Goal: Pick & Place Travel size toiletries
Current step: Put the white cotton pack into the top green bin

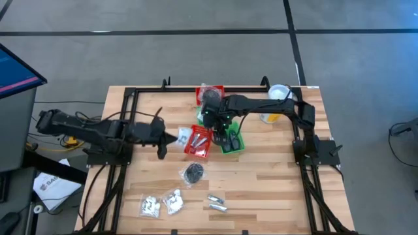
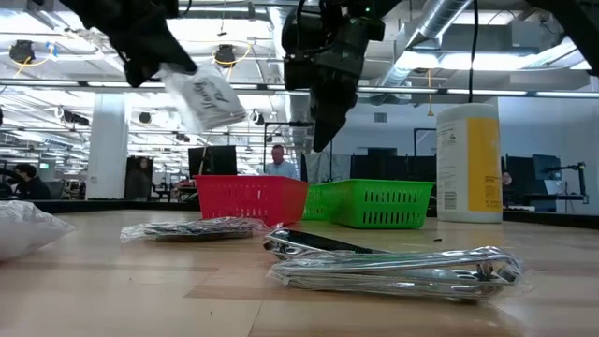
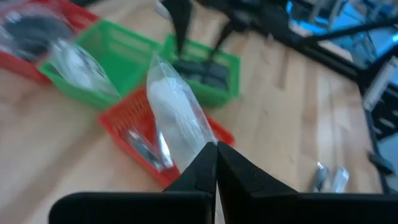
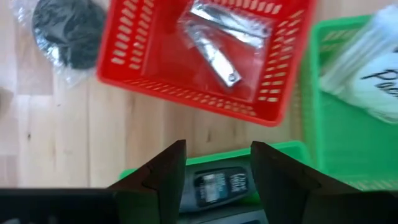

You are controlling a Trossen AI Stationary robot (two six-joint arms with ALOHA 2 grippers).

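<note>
Centrally on the wooden table, red mesh basket holds silvery sachets. Left gripper, fingers pinched together, clamps a clear packet with white contents above it. Right gripper, fingers apart, hovers over a dark grey piece in the green mesh basket.

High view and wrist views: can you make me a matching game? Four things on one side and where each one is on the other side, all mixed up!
Things
1. clear packet with white contents
2. tall yellow canister with white lid
3. slim silvery sachets
4. small dark grey piece

Places
A. in the green mesh basket under the open right tool
B. pinched in the shut left tool, up in the air
C. in the red mesh basket
D. standing upright on the wooden table

Pairs: 1-B, 2-D, 3-C, 4-A
</note>
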